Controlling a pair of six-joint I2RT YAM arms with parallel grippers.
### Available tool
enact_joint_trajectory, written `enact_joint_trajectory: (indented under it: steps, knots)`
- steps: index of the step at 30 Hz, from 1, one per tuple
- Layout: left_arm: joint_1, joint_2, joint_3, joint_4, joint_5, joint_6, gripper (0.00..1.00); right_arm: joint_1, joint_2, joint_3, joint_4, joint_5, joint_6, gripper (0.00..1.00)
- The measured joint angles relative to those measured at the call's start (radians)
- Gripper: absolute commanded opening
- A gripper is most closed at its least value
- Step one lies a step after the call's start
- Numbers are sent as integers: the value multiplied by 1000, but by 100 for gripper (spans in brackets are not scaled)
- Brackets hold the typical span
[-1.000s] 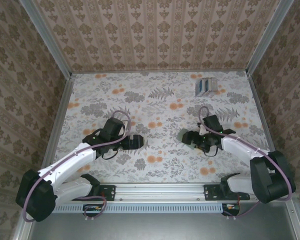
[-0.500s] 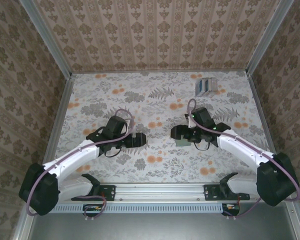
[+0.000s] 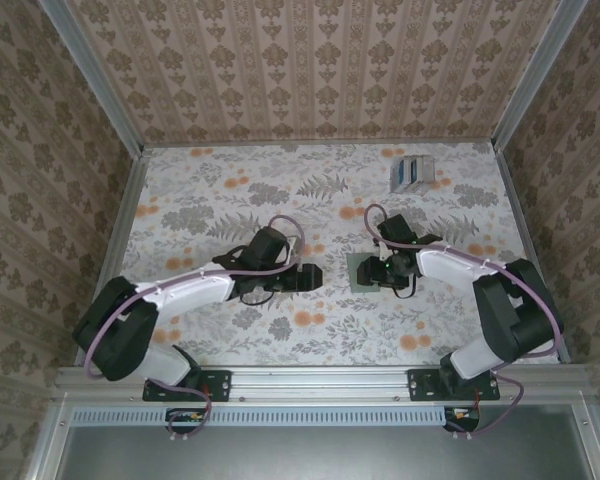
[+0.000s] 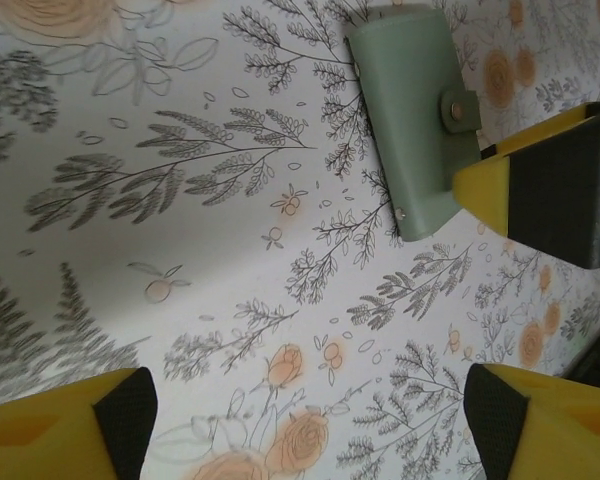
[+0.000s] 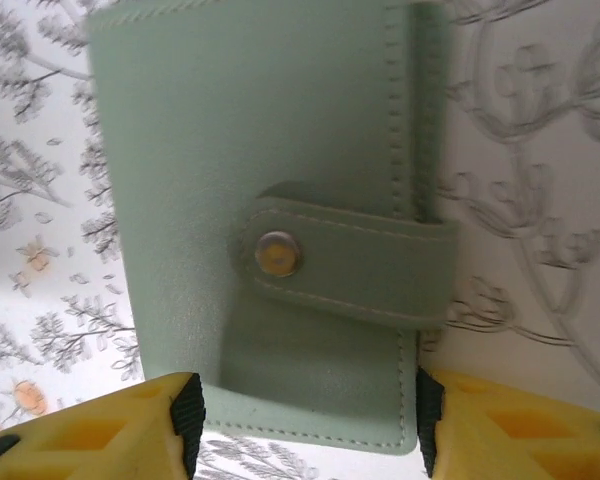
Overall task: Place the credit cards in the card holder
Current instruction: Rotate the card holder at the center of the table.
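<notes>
A pale green leather card holder (image 5: 270, 200), shut with a snap strap, lies flat on the floral cloth near the middle (image 3: 358, 270). My right gripper (image 5: 305, 420) is open, and its yellow fingers (image 5: 130, 425) straddle the holder's near end (image 3: 377, 272). My left gripper (image 3: 310, 277) is open over bare cloth a short way left of the holder, nothing between its fingers (image 4: 310, 410); the card holder (image 4: 410, 110) shows ahead of it. A small silvery-grey stack with blue and dark stripes, apparently the credit cards (image 3: 411, 173), sits at the far right of the table.
Floral cloth (image 3: 280, 200) covers the whole table. Patterned walls close in the back and both sides, with metal rails (image 3: 120, 240) along the edges. Open cloth lies at the back and left.
My left gripper has slid right towards the card holder. The right arm has swung in and turned, so the card holder now lies uncovered at its fingertips.
</notes>
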Motion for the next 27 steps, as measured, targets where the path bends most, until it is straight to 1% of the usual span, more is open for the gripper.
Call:
enact_joint_trajectory:
  steps: [2, 7, 10, 12, 14, 17, 20, 23, 27]
  knots:
    - [-3, 37, 2, 32, 13, -14, 76, 17, 2, -5, 36, -53, 1, 53]
    - [-4, 83, 6, 77, 26, -30, 73, 47, 4, -24, 121, -154, 13, 42]
    - [-2, 115, 29, 83, 31, -30, 71, 47, 15, -32, 153, -189, 21, 40]
    - [4, 147, 53, 85, 35, -29, 72, 47, 22, -33, 159, -198, 26, 43]
    - [11, 186, 85, 84, 39, -21, 72, 47, 16, -35, 159, -198, 31, 49]
    - [26, 241, 150, 50, 45, 13, 72, 44, -31, -46, 148, -189, 45, 54]
    - [38, 294, 235, 7, 53, 56, 70, 21, -129, -59, 127, -164, 62, 54]
    - [43, 343, 313, -14, 76, 89, 65, -34, -230, -70, 114, -136, 79, 54]
    - [42, 408, 367, -23, 116, 116, 62, -109, -278, -94, 107, -133, 89, 55]
